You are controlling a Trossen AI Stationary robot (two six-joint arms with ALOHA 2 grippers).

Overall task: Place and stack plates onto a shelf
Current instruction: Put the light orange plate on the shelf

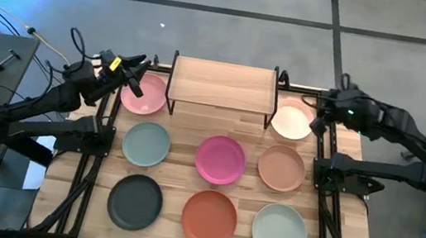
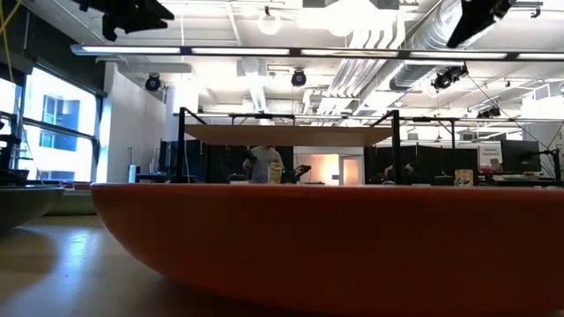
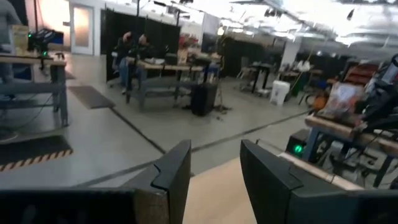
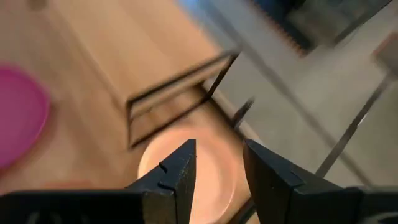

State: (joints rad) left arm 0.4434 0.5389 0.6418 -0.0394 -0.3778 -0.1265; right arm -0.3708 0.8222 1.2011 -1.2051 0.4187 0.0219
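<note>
Left fingers [image 3: 174,180]: parted by a narrow gap, nothing between them; floor and the far room visible through the gap in the left wrist view.
Left gripper [image 1: 134,75]: above the far-left corner of the table, over the far edge of the light pink plate [image 1: 144,95], just beside the shelf's left end.
Right fingers [image 4: 180,177]: parted by a narrow gap, holding nothing; cream plate [image 4: 186,168] directly beyond them in the right wrist view.
Right gripper [image 1: 320,109]: at the far-right corner, over the right rim of the cream plate [image 1: 290,120]; well above it, not touching it.
Shelf [image 1: 222,84]: at the far middle of the table, between the pink and cream plates, top bare; black legs at each end.
Middle row: sage green plate [image 1: 146,143], magenta plate [image 1: 220,158], peach-tan plate [image 1: 281,168], each flat on the table and apart from its neighbours.
Near row: charcoal plate [image 1: 134,201], terracotta orange plate [image 1: 210,217], pale mint-white plate [image 1: 280,233], also flat and apart.
Low view: terracotta plate's rim fills the foreground [image 2: 335,238]; shelf top [image 2: 286,135] seen edge-on behind it, on thin black legs.
Table [image 1: 188,120]: light wood, all eight plates lying singly on it, none on the shelf.
Room beyond: a person [image 2: 263,164] standing far off behind the shelf in the low view.
</note>
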